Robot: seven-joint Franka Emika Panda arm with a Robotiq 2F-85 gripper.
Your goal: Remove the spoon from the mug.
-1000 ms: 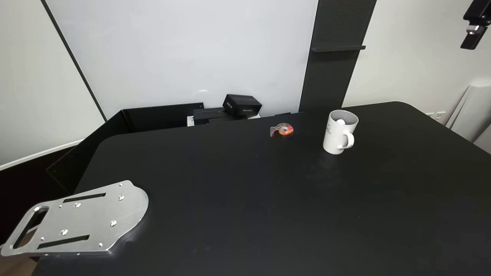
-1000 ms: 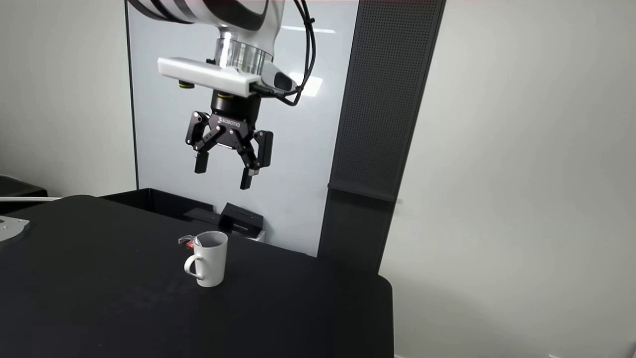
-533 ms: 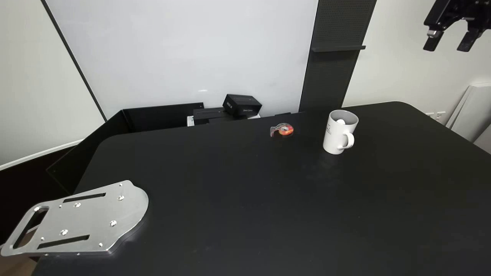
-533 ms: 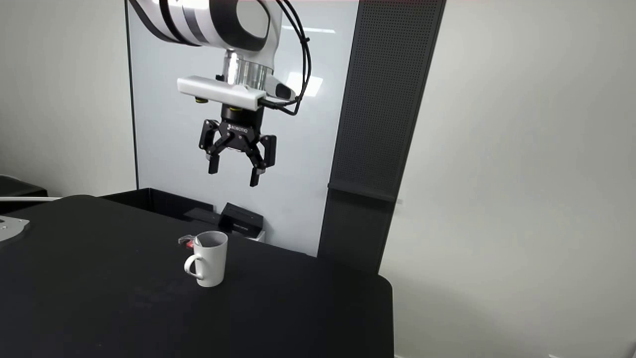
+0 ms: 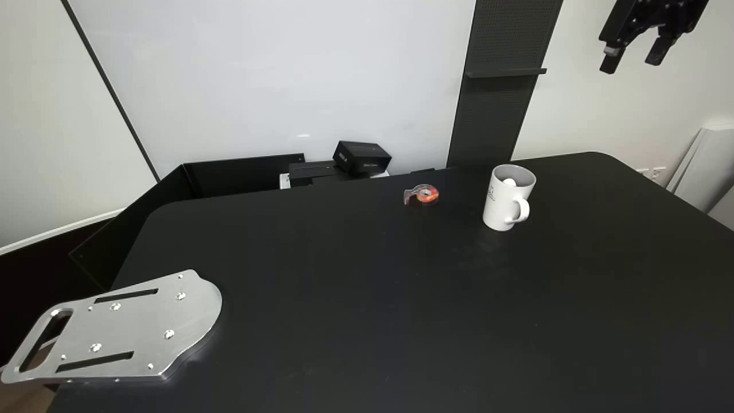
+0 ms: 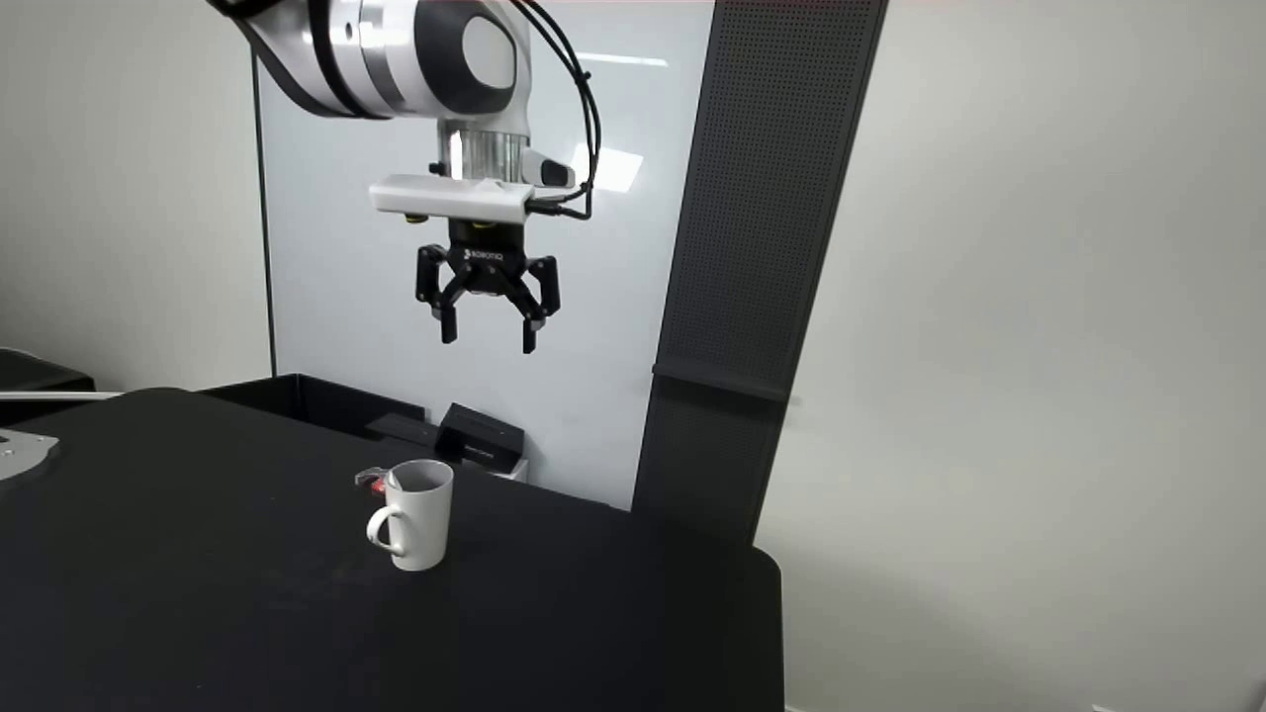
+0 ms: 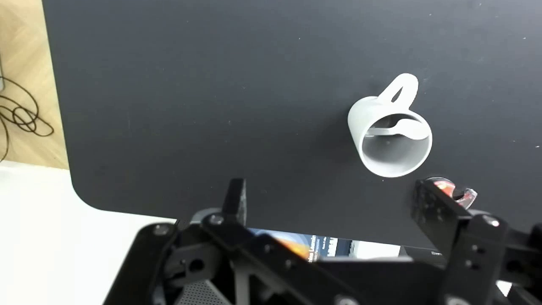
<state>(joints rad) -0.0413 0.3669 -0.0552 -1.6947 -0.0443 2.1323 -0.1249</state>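
In an exterior view, the gripper [image 5: 635,56] hangs at the upper right, well above the black table [image 5: 344,275]. A second ago only a piece of it poked in at that side; now both fingers [image 5: 612,61] show, spread apart, and the whole has travelled left, closer to the mug [image 5: 500,207]. The mug stands upright where it stood, handle toward the lower right, with the white bowl of the spoon [image 5: 509,182] showing inside the rim. The red-and-clear tape dispenser [image 5: 426,194], near the mug but not touching it, has not shifted, nor have the metal plate [image 5: 137,330] and the black boxes [image 5: 362,157] past the far edge.

In an exterior view, the white arm [image 6: 386,64] has swung too. The gripper sits further right than half a second earlier, and its fingertips, which hung aslant, have come closer to level. They are parted, higher than the mug, which is unmoved and partly covers the dispenser behind it.

In the wrist view, the two fingers stand wide apart low in the frame. The spoon is inside the mug, bowl up by the rim, slim handle running across the inside. One finger hides part of the tape dispenser.
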